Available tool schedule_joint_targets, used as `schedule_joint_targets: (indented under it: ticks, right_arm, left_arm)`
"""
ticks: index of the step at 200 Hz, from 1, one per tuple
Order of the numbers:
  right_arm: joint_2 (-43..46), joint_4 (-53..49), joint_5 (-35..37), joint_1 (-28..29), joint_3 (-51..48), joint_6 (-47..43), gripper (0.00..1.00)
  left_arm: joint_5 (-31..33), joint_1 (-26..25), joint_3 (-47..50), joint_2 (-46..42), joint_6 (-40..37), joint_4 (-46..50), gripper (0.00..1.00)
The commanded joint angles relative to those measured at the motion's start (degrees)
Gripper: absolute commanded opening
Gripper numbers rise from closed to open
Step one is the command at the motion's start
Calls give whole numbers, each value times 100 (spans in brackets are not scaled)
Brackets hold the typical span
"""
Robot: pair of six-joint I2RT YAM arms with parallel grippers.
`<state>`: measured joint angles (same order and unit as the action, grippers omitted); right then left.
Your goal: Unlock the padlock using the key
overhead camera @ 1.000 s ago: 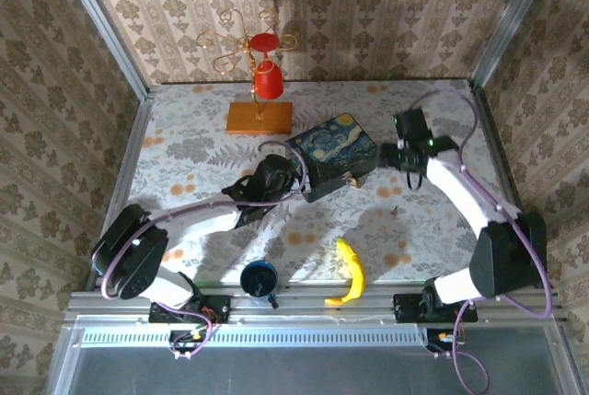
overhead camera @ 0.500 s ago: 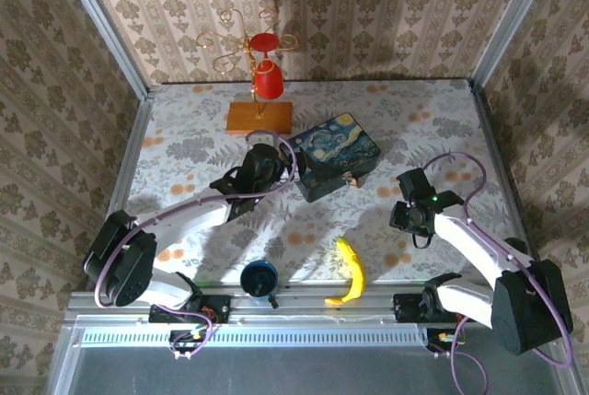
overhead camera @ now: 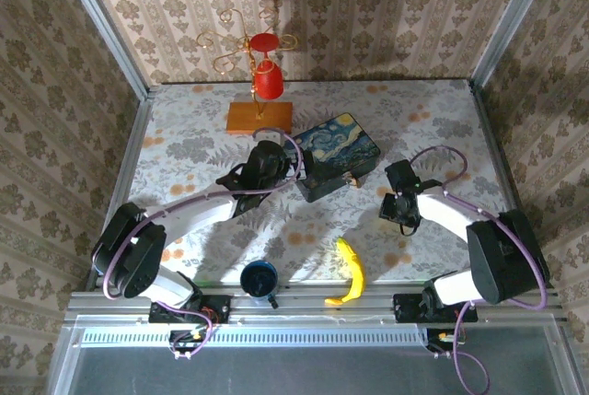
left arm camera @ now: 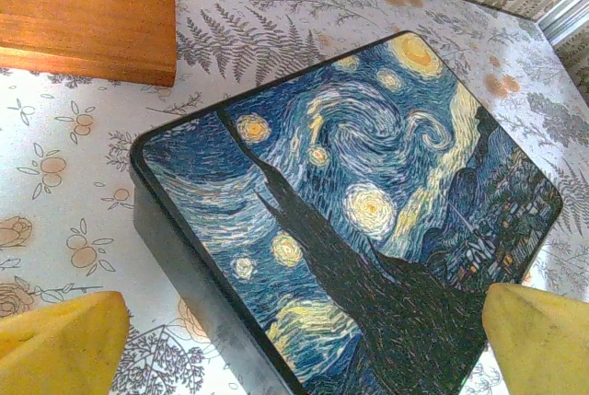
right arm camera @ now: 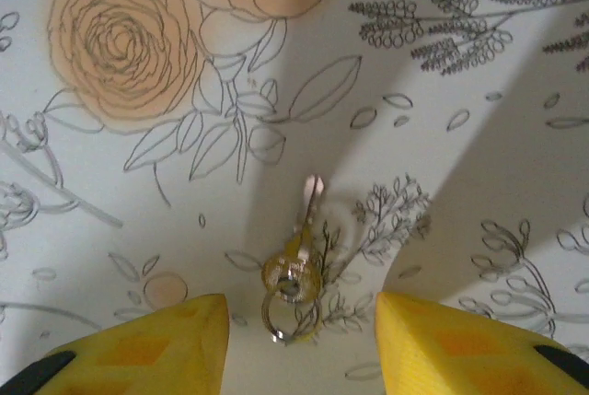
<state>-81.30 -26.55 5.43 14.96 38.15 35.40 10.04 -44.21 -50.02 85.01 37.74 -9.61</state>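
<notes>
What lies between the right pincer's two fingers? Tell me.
A small key lies on the flowered tablecloth between the yellow fingers of the right pincer, touching neither, seen in the right wrist view.

A small key lies flat on the tabletop, just below the middle of the frame. Its pale blade points up and slightly right, its brass-coloured head sits lower, and a thin wire ring hangs from the head towards the bottom edge. The end effector stands over it with its two yellow fingers in the lower left and lower right corners, set apart, the key's head and ring in the gap between them and touching neither. The tabletop is white with line-drawn leaves and ferns, and a peach rose fills the upper left. Broad soft shadows cross the right half.
</notes>
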Motion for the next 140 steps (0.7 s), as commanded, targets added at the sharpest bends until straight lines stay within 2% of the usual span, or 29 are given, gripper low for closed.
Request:
schedule_joint_targets:
  ticks: [1, 84, 140]
  right_arm:
    - [-193, 161, 29, 58, 205, 88, 46]
    - [-292, 136, 40, 65, 281, 64, 33]
    - [-385, 154, 28, 86, 418, 33, 29]
  left_arm:
    - [-125, 11, -184, 42, 93, -121, 100]
    - [-169, 8, -131, 50, 102, -106, 100]
    - [-213, 9, -122, 78, 121, -104, 100]
